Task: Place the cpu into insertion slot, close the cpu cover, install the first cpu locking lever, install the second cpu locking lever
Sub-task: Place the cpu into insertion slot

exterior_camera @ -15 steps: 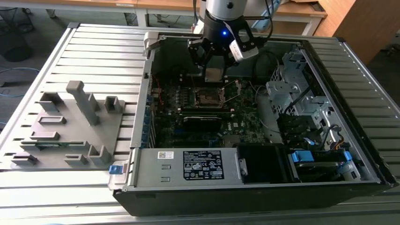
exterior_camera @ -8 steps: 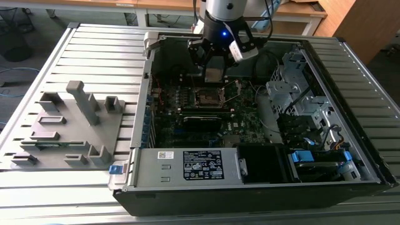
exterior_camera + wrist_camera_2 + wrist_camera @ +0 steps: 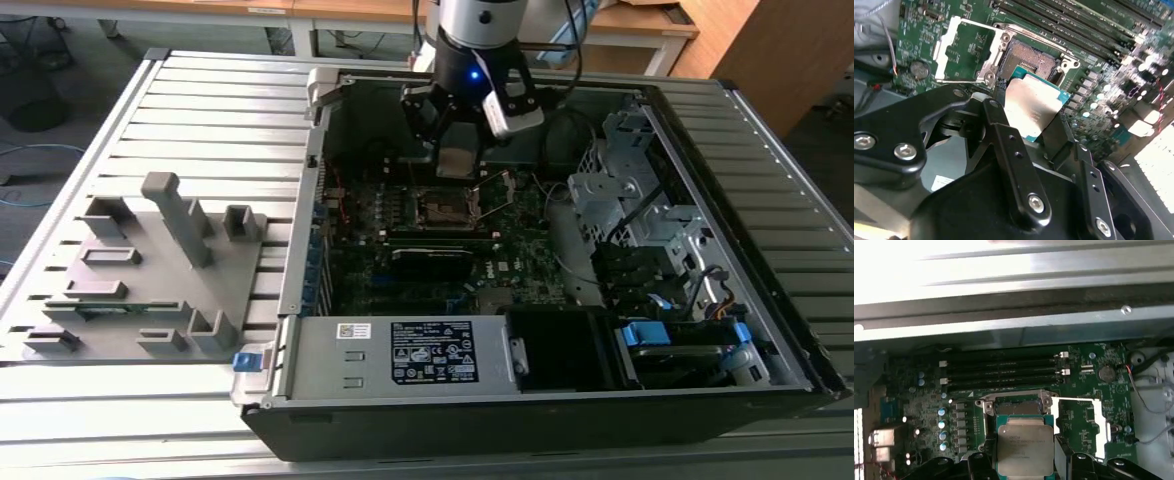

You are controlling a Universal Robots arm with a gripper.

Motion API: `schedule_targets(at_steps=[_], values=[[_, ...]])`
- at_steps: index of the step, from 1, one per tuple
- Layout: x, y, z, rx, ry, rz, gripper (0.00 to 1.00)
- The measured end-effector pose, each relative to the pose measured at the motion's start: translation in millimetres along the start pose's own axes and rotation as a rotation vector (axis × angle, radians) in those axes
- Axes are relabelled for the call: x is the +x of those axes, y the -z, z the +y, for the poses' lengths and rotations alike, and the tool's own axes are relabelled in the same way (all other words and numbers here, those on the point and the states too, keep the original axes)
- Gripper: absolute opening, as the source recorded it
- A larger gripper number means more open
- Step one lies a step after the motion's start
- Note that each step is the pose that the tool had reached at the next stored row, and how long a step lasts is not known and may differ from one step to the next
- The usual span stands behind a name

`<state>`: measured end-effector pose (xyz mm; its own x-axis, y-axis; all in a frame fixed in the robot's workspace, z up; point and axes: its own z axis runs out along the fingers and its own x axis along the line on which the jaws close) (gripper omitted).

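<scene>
The cpu [image 3: 1021,447] has a dull grey metal top with a green rim. The cpu cover [image 3: 940,55] is thin, bright metal. The gripper [image 3: 1031,107] is matt black with shiny screws. The board [image 3: 919,30] is glossy green. The table [image 3: 200,110] is pale ribbed metal.

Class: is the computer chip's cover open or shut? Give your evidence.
Open: the cover lies swung back beside the socket, whose bare contacts show; the chip is in the gripper.
</scene>
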<state>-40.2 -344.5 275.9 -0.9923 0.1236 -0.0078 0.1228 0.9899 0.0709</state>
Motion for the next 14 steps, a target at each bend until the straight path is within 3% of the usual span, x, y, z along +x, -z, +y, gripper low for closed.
schedule_targets(at_steps=[3, 10, 14], values=[[0.0, -0.7, -0.1, 0.0006, -0.042, -0.0027, 0.54], [0.0, -1.0, -0.1, 0.0005, -0.052, -0.0037, 0.54], [0.0, -1.7, -0.1, 0.0009, -0.117, -0.0083, 0.54]])
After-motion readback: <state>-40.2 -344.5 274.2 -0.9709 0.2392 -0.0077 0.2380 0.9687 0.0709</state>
